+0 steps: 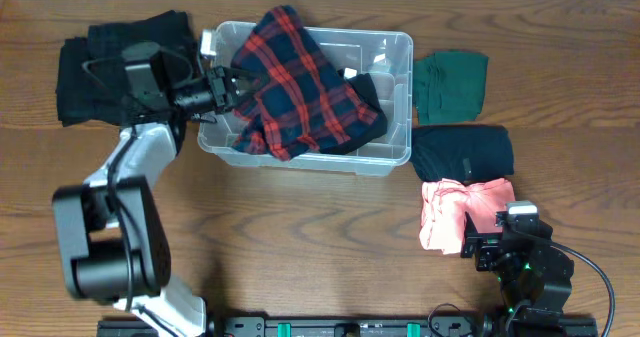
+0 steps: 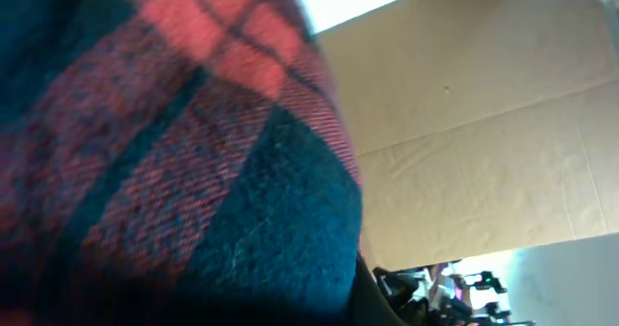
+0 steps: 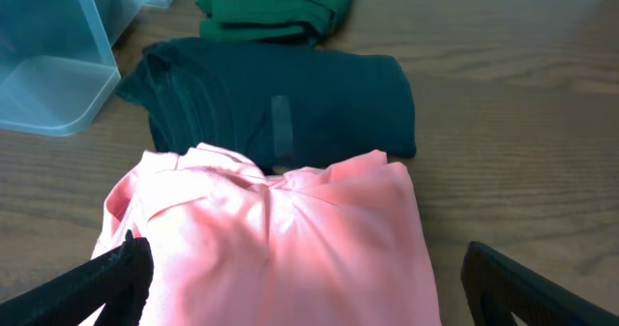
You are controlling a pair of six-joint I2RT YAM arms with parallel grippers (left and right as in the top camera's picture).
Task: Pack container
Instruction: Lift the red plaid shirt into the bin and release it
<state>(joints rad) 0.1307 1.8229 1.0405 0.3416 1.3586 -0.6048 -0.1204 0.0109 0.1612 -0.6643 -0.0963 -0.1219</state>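
Container (image 1: 398, 49): large clear rectangular plastic bin with a rounded rim. It stands upright on the brown wooden table (image 1: 300, 237), at upper centre in the overhead view.
Contents: a crumpled red-and-navy plaid cloth garment (image 1: 300, 87), reaching to the near wall.
Left gripper (image 1: 232, 81): at the bin's left end, tips against the plaid. Plaid fabric covers the left half of its wrist view, so its grip cannot be told.
Right gripper (image 3: 305, 263): fingers spread wide, grasping nothing, at the near edge of a folded pink garment (image 3: 290, 239).
Right of bin, in a column: folded green garment (image 1: 450, 85), folded dark garment (image 1: 462, 152), then the pink.
Left of bin: folded black garment (image 1: 110, 62).
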